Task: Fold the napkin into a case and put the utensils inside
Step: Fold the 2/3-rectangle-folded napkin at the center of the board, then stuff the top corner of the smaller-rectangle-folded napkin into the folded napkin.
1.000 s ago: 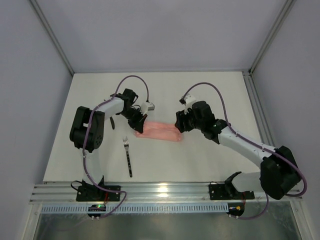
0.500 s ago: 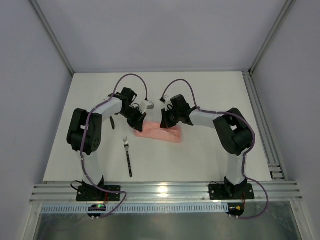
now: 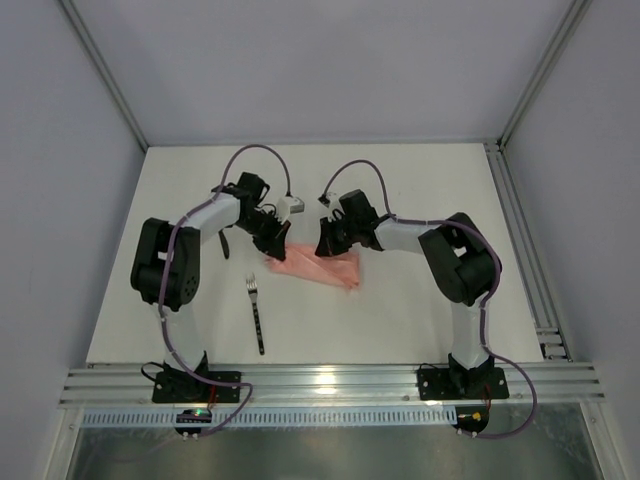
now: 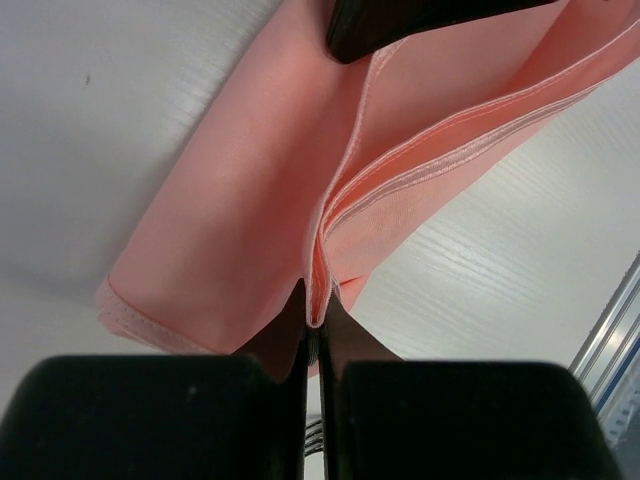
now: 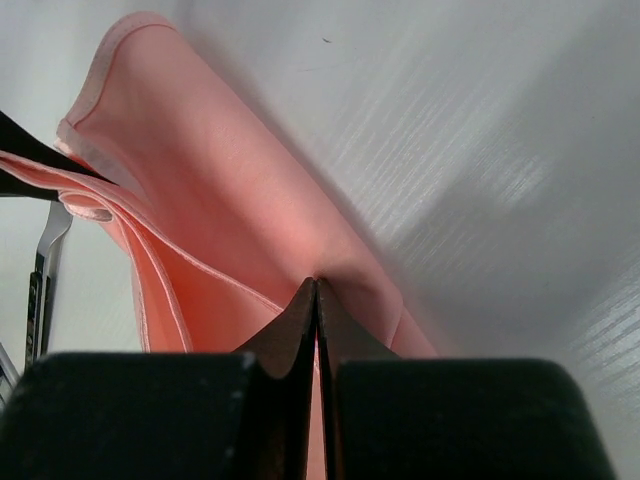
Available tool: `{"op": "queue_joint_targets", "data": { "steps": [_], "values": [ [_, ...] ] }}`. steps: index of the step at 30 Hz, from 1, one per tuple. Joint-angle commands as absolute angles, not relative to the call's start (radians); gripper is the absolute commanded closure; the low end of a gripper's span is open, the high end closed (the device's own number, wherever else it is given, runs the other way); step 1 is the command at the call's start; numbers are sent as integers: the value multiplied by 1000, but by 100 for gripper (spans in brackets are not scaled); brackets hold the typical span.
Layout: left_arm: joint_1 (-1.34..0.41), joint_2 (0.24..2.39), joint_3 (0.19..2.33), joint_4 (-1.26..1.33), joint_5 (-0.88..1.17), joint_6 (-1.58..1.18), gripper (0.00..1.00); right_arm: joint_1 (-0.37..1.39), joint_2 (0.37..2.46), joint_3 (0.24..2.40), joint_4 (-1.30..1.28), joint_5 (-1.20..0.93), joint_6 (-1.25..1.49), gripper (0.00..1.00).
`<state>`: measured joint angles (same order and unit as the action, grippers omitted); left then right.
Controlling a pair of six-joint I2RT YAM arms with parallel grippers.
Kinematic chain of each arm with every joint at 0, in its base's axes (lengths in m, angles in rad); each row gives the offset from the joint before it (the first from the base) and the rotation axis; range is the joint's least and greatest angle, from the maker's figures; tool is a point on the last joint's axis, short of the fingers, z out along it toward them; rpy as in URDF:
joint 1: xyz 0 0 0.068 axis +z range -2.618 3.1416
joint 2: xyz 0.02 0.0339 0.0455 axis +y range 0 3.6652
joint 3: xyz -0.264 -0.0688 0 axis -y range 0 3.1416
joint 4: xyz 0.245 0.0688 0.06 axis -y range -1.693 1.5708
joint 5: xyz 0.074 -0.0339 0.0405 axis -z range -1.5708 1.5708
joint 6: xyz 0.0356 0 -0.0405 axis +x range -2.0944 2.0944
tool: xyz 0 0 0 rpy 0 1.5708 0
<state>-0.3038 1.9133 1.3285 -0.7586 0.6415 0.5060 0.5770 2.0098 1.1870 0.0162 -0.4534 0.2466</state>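
The pale-pink napkin (image 3: 322, 268) lies folded into a narrow strip on the white table. My left gripper (image 3: 274, 246) is at its left end, shut on the stacked hemmed edges (image 4: 318, 300). My right gripper (image 3: 326, 246) is over the strip's back edge near the middle, shut on a fold of the cloth (image 5: 317, 284). The left gripper lifts the cloth slightly. The fork (image 3: 257, 312) lies on the table in front of the left end, and its tines show in the left wrist view (image 5: 48, 250). A slim black knife (image 3: 225, 244) lies beside the left arm.
The left arm's forearm (image 3: 205, 215) reaches over the knife. The right gripper's black fingertip (image 4: 420, 20) shows at the top of the left wrist view. A metal rail (image 3: 320, 385) runs along the near edge, and frame posts stand at the back corners.
My right gripper has moved left along the napkin, from its right end to near its middle, and has shut on the cloth there. The strip is shorter now. The left gripper has barely moved.
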Motion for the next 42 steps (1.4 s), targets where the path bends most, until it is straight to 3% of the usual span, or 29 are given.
{"op": "queue_joint_targets", "data": {
  "steps": [1, 12, 19, 24, 27, 32, 42],
  "values": [
    [-282, 1914, 1387, -736, 684, 479, 100, 580, 2019, 1154, -25, -469, 230, 96],
    [-218, 2094, 1538, -807, 669, 414, 100, 581, 1999, 1158, -104, -546, 114, 96],
    [-218, 2138, 1594, -833, 647, 385, 100, 604, 1964, 1210, -173, -528, 38, 87],
    [-221, 2137, 1597, -857, 640, 400, 100, 603, 1885, 1212, -186, -447, 54, 73],
    [-224, 2143, 1597, -864, 617, 410, 100, 603, 1823, 1212, -192, -340, 87, 57],
    [-233, 2146, 1594, -865, 607, 416, 100, 603, 1703, 1169, -172, -201, 143, 44],
    [-233, 2143, 1589, -847, 584, 405, 100, 606, 1611, 988, -86, -288, 158, 35]
  ]
}}
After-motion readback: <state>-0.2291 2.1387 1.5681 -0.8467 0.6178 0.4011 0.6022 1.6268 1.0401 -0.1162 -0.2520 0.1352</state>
